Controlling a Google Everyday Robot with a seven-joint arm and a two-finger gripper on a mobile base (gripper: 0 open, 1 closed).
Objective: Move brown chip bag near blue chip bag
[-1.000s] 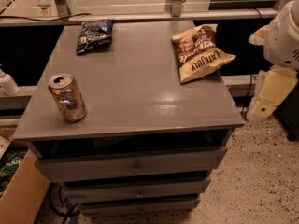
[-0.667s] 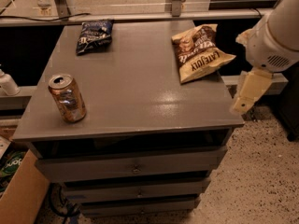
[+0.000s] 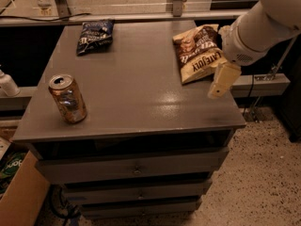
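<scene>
The brown chip bag [image 3: 197, 51], dark brown on top and pale tan below with dark lettering, lies at the back right of the grey cabinet top [image 3: 141, 93]. The blue chip bag [image 3: 95, 35], small and navy, lies at the back left. My gripper [image 3: 218, 89] hangs from the white arm [image 3: 263, 22] over the cabinet's right edge, just in front of and to the right of the brown bag's lower corner. It is close to the bag, and I see nothing held in it.
A copper-coloured drink can [image 3: 68, 99] stands upright at the front left of the top. Drawers [image 3: 136, 168] face front below. A cardboard box [image 3: 21, 197] sits on the floor at lower left. A rail [image 3: 141, 17] runs behind the cabinet.
The arm has swung left from beside the cabinet. The gripper now sits over the right edge, closer to the brown bag. The bags and the can have not moved.
</scene>
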